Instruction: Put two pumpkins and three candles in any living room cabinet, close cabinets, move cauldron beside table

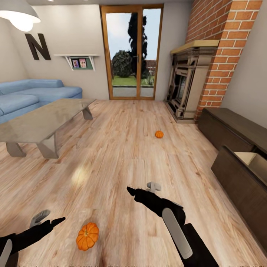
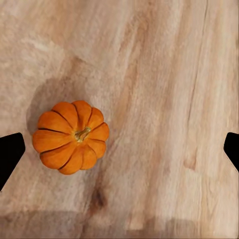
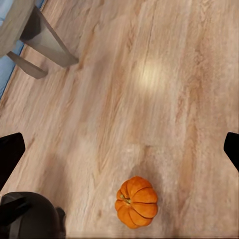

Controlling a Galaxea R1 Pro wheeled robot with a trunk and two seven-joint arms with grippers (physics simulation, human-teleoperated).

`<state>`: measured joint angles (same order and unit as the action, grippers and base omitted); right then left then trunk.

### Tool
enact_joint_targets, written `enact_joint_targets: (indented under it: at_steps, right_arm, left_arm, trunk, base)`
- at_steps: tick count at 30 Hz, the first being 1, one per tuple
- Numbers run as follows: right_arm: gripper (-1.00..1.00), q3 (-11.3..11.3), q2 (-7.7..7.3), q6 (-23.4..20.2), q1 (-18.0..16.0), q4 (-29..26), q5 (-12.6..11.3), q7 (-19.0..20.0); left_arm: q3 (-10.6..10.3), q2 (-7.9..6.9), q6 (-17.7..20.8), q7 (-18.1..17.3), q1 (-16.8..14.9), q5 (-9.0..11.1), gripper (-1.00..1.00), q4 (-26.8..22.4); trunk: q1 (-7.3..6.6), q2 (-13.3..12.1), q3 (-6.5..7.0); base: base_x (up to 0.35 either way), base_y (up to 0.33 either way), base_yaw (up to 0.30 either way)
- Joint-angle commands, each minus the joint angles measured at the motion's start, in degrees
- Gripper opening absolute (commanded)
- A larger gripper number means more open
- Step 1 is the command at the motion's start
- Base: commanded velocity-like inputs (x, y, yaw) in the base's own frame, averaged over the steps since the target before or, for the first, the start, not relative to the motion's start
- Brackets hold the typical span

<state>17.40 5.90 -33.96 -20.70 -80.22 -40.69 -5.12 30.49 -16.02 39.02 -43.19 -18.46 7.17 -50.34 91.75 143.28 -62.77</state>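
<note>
Lying on open floor (image 1: 122,155), the near pumpkin (image 1: 87,236) sits between the left gripper (image 1: 55,221) at 9 o'clock and right gripper (image 1: 130,191) at 1 o'clock, both spread apart.

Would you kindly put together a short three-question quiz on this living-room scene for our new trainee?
1. True or false: the near pumpkin lies on the floor, held by neither gripper.
2. How many pumpkins lie on the floor in the head view?
3. The cabinet drawer nearest the robot is: A) open B) closed.

Key: 1. True; the left gripper is open above it. 2. Two; the far pumpkin lies toward the fireplace. 3. A.
</note>
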Motion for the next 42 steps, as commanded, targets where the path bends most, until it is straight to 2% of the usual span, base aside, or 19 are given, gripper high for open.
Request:
enact_joint_targets:
  at_steps: [1, 4, 10, 16, 19, 25, 34, 42]
  right_arm:
    - [1.0, 0.02, 0.13, 0.05, -0.03, 0.35, -0.07, 0.04]
    - [1.0, 0.06, 1.35, 0.09, -0.04, 0.67, 0.02, 0.1]
    - [1.0, 0.4, 1.55, 0.08, 0.24, 0.27, 0.08, 0.4]
    - [1.0, 0.6, 1.54, 0.05, 0.47, -0.08, 0.15, 0.38]
    - [1.0, 0.46, 1.48, 0.05, 0.66, -1.42, 0.17, 0.39]
    - [1.0, 0.52, 1.24, -0.13, 0.7, -8.59, 0.05, 0.96]
    - [1.0, 0.64, 1.53, -0.07, 0.75, -9.18, -0.01, 4.11]
    - [1.0, 0.62, 1.97, 0.12, 0.75, -8.75, -0.08, 4.49]
  left_arm:
    - [0.0, -0.19, 0.07, -0.46, 0.01, 0.3, 1.0, 0.17]
    - [0.03, -0.51, 0.59, -1.31, 0.01, 1.09, 1.0, 0.71]
    - [1.25, -2.18, 1.7, -1.14, 0.0, 3.58, 1.0, 2.64]
    - [1.65, -2.51, 1.54, -0.89, -0.16, 5.39, 1.0, 4.17]
    - [1.73, -2.4, 1.12, -0.4, -0.17, 5.62, 1.0, 4.41]
    - [1.76, -2.15, -1.11, -0.24, -0.18, 5.66, 1.0, 4.62]
    - [1.77, -1.75, -2.16, -0.23, -0.18, 5.75, 1.0, 4.63]
    - [1.83, -1.75, -3.08, -0.23, -0.18, 5.86, 1.0, 4.63]
  trunk:
    - [0.02, 0.02, -0.23]
    - [0.1, 0.06, -0.89]
    - [0.25, 0.14, -2.22]
    - [0.41, 0.22, -3.55]
    - [0.49, 0.26, -4.22]
    - [0.64, 0.34, -5.55]
    - [0.87, 0.46, -7.54]
    - [1.08, 0.57, -9.31]
  base:
    - [0.0, 0.0, 0.0]
    - [0.0, 0.0, 0.0]
    - [0.0, 0.0, 0.0]
    - [0.0, 0.0, 0.0]
    - [0.0, 0.0, 0.0]
    - [0.0, 0.0, 0.0]
    - [0.0, 0.0, 0.0]
    - [0.0, 0.0, 0.0]
